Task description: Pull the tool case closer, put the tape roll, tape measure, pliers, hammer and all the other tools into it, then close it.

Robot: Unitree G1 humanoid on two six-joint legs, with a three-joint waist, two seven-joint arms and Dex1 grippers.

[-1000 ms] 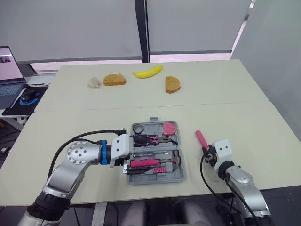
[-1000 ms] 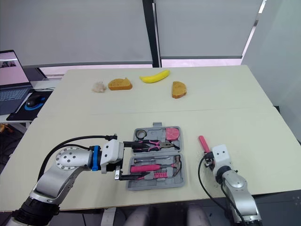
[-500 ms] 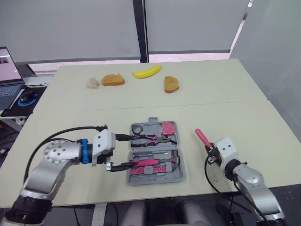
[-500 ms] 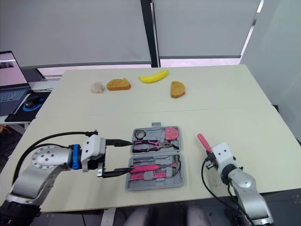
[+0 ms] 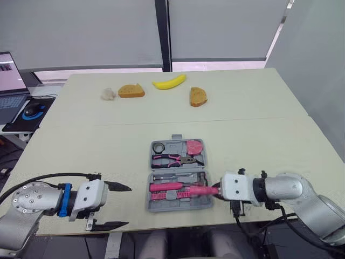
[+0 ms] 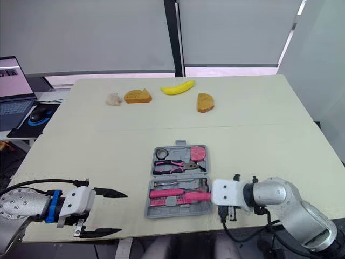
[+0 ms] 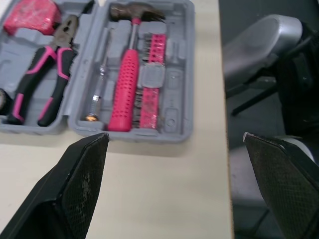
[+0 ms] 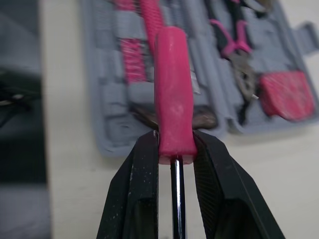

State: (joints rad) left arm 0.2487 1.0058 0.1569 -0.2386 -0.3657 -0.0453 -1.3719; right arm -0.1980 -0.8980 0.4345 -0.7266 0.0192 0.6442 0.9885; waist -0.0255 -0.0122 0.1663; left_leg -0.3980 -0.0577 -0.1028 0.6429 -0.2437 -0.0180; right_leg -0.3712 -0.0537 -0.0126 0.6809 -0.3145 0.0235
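**A:** Two grippers, one case. List them from the left, please.

**B:** Item one: left gripper (image 5: 127,205). Fingers spread wide, nothing in them. It sits low by the front edge of the table (image 5: 108,145), well apart from the case.

**A:** Item two?

**B:** Tool case (image 5: 180,208). Both halves lie open and flat at mid-table, near the front edge. The far half holds the tape roll (image 5: 158,147), pliers (image 5: 173,159) and tape measure (image 5: 193,147). The near half holds the hammer (image 5: 167,186) and a row of bits (image 5: 178,195).

**A:** Item three?

**B:** Right gripper (image 8: 174,144). It is clamped on a pink-handled screwdriver (image 5: 204,190), whose handle reaches over the case's right edge, by the hammer's head.

**A:** Step in hand?

**B:** Loading, by my reading. This looks like the last loose tool.

**A:** Next move?

**B:** Line the screwdriver up with a free slot in the near half, lower it flat, and let go. After that, fold one half over the other.
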